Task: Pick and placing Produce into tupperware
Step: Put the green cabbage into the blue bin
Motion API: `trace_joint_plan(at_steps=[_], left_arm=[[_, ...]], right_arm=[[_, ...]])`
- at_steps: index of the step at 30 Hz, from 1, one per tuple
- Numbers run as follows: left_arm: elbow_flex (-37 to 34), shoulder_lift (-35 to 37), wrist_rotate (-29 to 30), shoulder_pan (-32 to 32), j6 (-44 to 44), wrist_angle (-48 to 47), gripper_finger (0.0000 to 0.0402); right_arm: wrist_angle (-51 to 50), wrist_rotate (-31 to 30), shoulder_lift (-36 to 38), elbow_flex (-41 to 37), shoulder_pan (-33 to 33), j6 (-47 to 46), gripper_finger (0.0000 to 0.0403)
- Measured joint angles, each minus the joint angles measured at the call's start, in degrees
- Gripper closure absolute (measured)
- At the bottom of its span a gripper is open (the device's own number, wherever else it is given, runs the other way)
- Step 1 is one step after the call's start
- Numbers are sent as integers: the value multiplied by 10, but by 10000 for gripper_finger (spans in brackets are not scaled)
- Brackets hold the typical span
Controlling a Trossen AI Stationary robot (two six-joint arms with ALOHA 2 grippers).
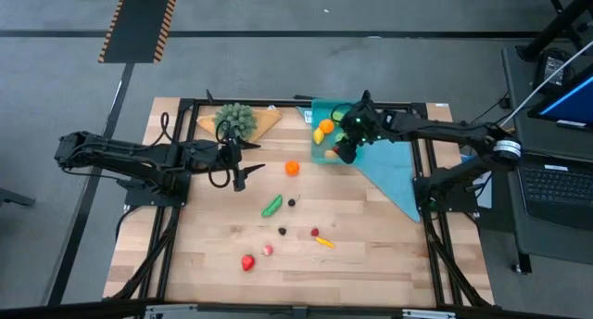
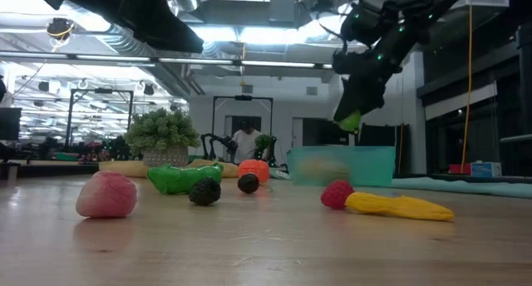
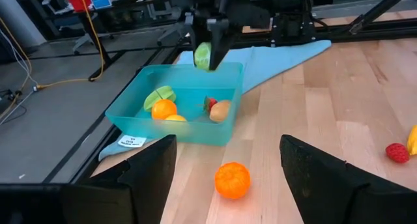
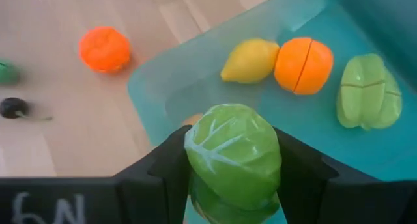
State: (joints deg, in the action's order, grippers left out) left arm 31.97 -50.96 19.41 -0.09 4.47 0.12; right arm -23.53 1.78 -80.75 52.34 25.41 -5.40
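My right gripper (image 1: 345,150) is shut on a pale green leafy toy vegetable (image 4: 233,152), which hangs above the teal tupperware (image 1: 316,107). The vegetable also shows in the low view (image 2: 350,120) and the left wrist view (image 3: 203,56). The tupperware holds a yellow lemon (image 4: 251,60), an orange (image 4: 303,64), a green piece (image 4: 368,90) and others. My left gripper (image 1: 239,163) is open and empty left of a loose orange (image 1: 292,168). More produce lies on the table: a green pepper (image 1: 271,205), a yellow piece (image 1: 324,242) and a red piece (image 1: 247,261). My right gripper pinches the green vegetable by its two opposite sides (image 4: 195,152) between its two fingers. The fingers (image 4: 296,168) come from above, pointing down. The vegetable is lifted clear and sits over the tupperware's edge (image 4: 150,87).
A bushy green plant on a tan board (image 1: 236,120) stands at the far left of the table, close to my left gripper. A light-blue cloth (image 1: 394,175) lies under and right of the tupperware. Small dark, pink and red pieces (image 1: 283,231) are scattered mid-table.
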Motion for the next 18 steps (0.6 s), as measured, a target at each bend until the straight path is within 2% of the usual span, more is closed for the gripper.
trace_joint_plan(at_steps=[18], left_arm=[[0, 0, 0, -31, 1, -1, 134]], right_arm=[[83, -12, -118, 0, 42, 1, 225]])
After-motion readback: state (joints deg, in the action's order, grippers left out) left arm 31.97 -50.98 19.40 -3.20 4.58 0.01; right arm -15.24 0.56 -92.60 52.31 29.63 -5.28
